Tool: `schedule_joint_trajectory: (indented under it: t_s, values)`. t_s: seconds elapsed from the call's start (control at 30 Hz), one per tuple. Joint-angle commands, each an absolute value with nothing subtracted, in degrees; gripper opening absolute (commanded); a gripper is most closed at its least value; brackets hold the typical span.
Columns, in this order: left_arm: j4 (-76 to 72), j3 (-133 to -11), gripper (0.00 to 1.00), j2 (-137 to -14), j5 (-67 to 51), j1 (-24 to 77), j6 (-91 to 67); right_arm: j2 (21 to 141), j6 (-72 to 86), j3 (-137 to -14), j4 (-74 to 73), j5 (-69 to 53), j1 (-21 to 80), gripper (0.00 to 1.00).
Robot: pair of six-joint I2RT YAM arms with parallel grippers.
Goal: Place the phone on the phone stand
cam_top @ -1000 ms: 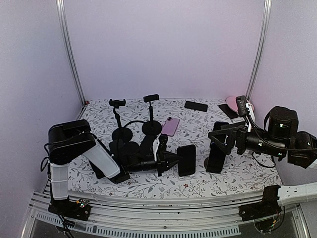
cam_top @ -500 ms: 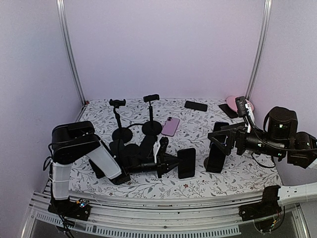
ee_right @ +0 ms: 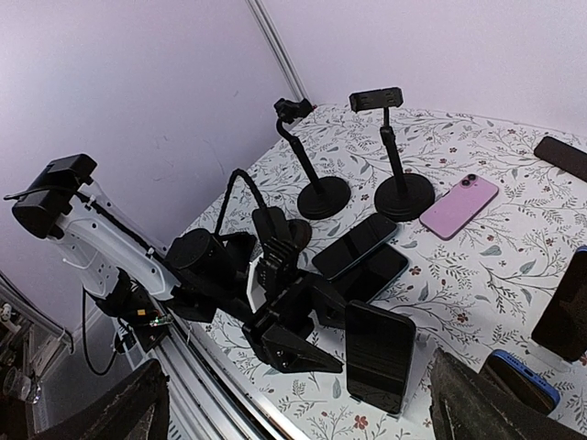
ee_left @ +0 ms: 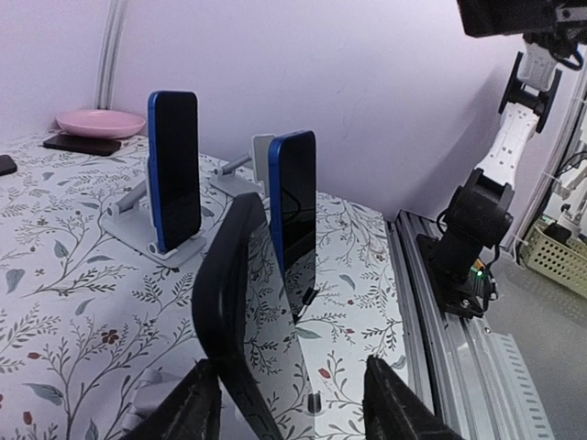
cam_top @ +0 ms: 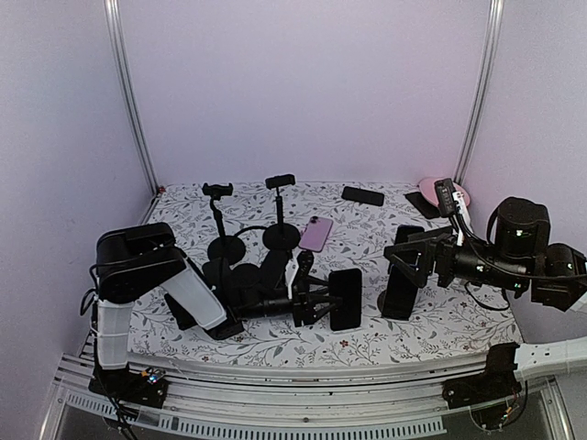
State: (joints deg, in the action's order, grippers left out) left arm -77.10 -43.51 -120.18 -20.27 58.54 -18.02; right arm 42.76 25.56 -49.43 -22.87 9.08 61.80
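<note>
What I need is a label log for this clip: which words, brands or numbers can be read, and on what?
No text is legible anywhere.
Near phone and far phone: dark faces, nothing readable.
Pink phone: too small to show any logo.

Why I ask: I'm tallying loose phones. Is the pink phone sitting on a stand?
No, the pink phone lies flat on the tablecloth beside a black stand, not on it.

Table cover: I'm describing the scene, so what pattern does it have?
White table cover with leafy vine print; clearest in the left wrist view.
</note>
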Motion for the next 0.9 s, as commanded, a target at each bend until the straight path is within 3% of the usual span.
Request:
schedule_joint_trajectory:
  t_s: [0.0,0.03,0.1,0.13,0.6,0.87]
  values:
    - [-75.65,-43.94,0.61,-119.41,-19.21,57.98,-17.54,42.74,25.66,-49.12,-22.81,8.69,61.6,0.99]
    - [-75.47,-43.76,0.67,-118.91,-18.56,57.99,-17.45,42.7,25.73,-49.06,-22.77,8.63,61.61,0.99]
    - [-74.83,-43.24,0.95,-117.74,-17.61,57.93,-17.04,42.71,25.74,-49.09,-22.72,8.66,61.59,0.99]
    - [-74.35,-43.08,0.97,-117.03,-17.2,57.92,-16.85,42.64,25.75,-49.05,-22.68,8.62,61.56,0.99]
    - [-71.47,-34.43,0.97,-103.8,-11.75,57.31,-16.7,42.28,26.32,-47.44,-20.63,8.45,61.51,0.99]
    - [-56.68,-30.74,0.97,-92.0,-7.4,56.77,-19.28,42.62,30.1,-46.32,-20.47,11.52,61.49,0.99]
